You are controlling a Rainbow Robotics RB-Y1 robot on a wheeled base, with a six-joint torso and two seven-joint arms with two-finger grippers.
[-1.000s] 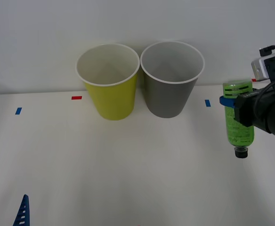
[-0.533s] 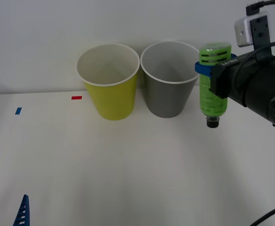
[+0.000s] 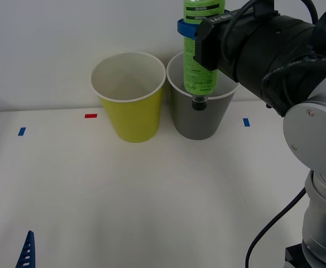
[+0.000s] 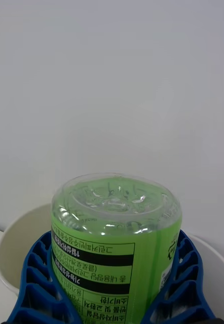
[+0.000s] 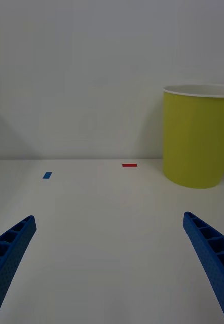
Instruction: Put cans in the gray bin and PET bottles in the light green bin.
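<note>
White table (image 3: 152,190), light green bin (image 3: 130,97) touching gray bin (image 3: 199,111) at the back. Right gripper (image 3: 193,30) clamped around PET bottle (image 3: 201,56), held vertical, black cap down, over the gray bin's mouth. Green label with dark print, unreadable. Left gripper (image 5: 112,263) low near the table's front, fingers spread wide.
</note>
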